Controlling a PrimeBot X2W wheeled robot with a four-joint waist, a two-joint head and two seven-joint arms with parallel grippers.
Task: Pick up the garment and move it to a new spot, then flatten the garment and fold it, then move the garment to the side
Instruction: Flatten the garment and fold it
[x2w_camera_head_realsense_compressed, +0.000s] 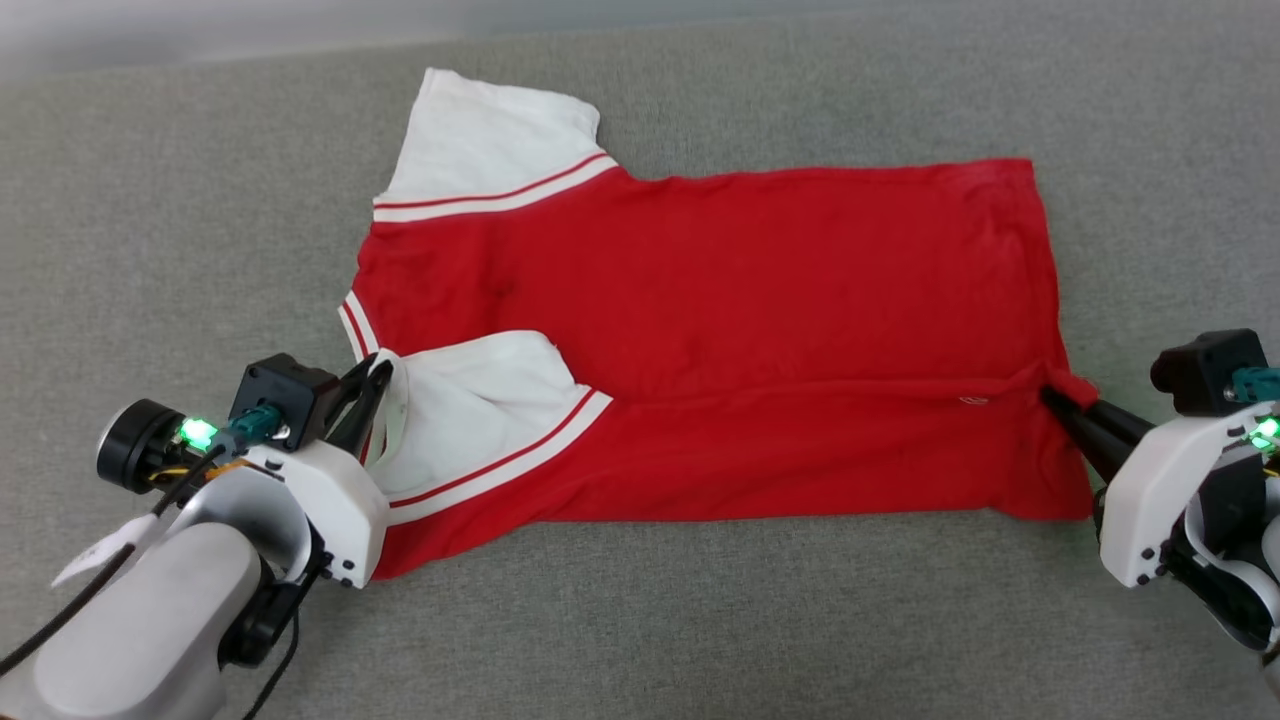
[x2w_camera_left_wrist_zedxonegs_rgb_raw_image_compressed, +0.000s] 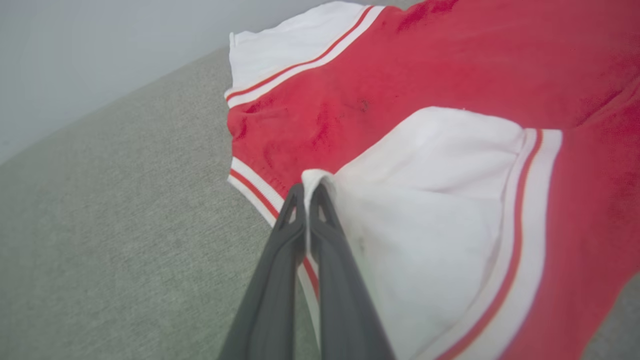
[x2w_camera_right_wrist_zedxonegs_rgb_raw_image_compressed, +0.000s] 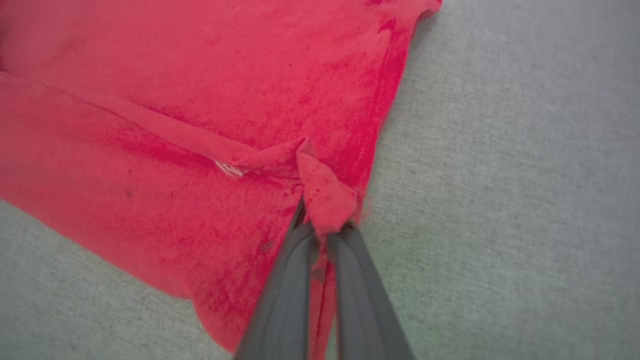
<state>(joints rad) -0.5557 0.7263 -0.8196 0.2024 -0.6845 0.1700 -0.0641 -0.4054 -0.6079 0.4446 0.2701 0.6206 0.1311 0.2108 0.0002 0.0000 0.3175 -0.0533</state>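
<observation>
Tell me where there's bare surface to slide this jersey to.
Widest bare grey woven surface lies left of the red soft jersey with white sleeves, and along the near strip between left hand and right hand. A thinner strip runs behind it to the pale wall. Crowded at both hands' grips.

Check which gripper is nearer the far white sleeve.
Left. The left gripper is shut on the near sleeve, at the same end of the garment as the far white sleeve; the right gripper pinches the hem at the opposite end.
</observation>
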